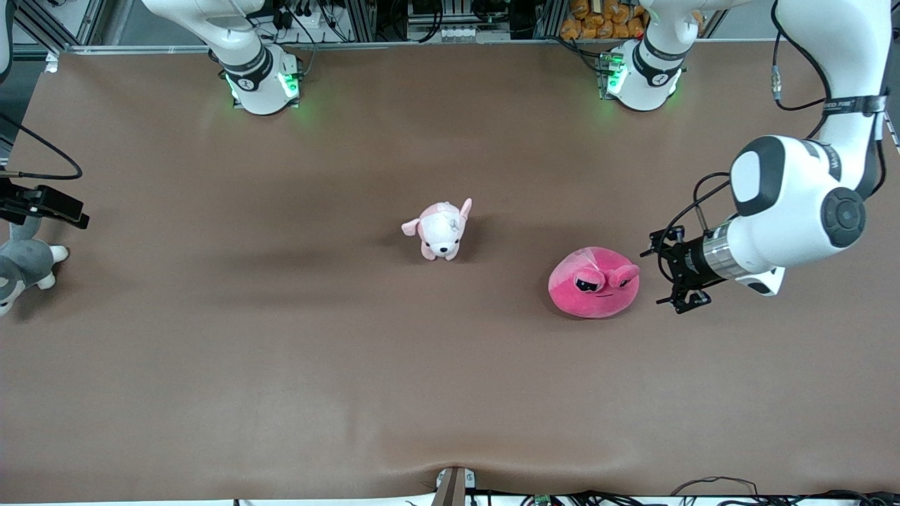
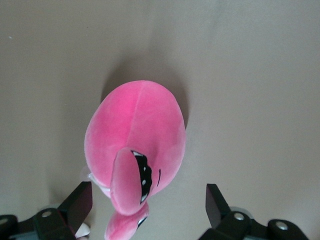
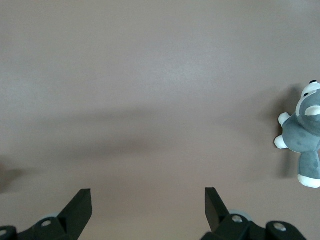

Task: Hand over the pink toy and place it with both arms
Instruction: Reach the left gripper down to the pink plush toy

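The pink toy [image 1: 594, 282], a round hot-pink plush with angry black eyes, lies on the brown table toward the left arm's end. In the left wrist view it [image 2: 135, 135] fills the middle, its ear nubs between the two fingers. My left gripper [image 1: 654, 276] is open and above the toy, pointing at it; it also shows in its own wrist view [image 2: 148, 192]. My right gripper [image 1: 49, 207] is open and empty at the right arm's end of the table, above the grey plush, with mostly bare table in its wrist view [image 3: 147, 192].
A small pale pink-and-white puppy plush [image 1: 441, 229] stands near the table's middle. A grey-and-white plush animal [image 1: 21, 267] lies at the right arm's end of the table and shows in the right wrist view [image 3: 302, 135]. The brown table mat [image 1: 281, 351] stretches around them.
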`<control>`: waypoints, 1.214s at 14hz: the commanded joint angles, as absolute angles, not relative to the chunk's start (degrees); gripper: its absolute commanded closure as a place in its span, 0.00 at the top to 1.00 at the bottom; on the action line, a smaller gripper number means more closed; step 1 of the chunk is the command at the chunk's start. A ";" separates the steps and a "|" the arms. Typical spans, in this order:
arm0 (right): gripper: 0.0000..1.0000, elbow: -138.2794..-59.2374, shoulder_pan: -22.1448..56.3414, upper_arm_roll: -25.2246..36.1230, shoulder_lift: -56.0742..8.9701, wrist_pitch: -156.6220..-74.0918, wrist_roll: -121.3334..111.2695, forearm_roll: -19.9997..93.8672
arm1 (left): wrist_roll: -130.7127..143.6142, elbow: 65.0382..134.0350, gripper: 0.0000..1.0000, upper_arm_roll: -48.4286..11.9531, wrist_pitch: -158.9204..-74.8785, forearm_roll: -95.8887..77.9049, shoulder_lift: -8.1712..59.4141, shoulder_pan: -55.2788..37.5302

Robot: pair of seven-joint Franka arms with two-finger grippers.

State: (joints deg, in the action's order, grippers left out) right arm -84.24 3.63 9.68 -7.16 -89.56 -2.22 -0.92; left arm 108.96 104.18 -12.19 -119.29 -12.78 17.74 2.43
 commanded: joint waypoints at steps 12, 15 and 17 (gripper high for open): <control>1.00 -83.06 3.43 9.23 -7.65 -87.89 7.12 5.62 | 110.21 113.03 1.00 -15.03 -127.96 -17.13 14.76 2.46; 1.00 -83.14 3.52 9.23 -7.65 -87.45 7.29 5.62 | 110.21 113.03 1.00 -15.29 -128.67 -17.23 15.55 2.29; 1.00 -83.15 3.25 9.32 -7.65 -87.54 7.21 5.54 | 110.21 113.11 1.00 -15.29 -128.67 -17.23 15.82 2.29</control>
State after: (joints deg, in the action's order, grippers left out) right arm -84.24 3.78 9.41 -7.19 -88.39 6.34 4.42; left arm 109.54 112.01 -15.03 -127.40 -16.05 16.25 2.38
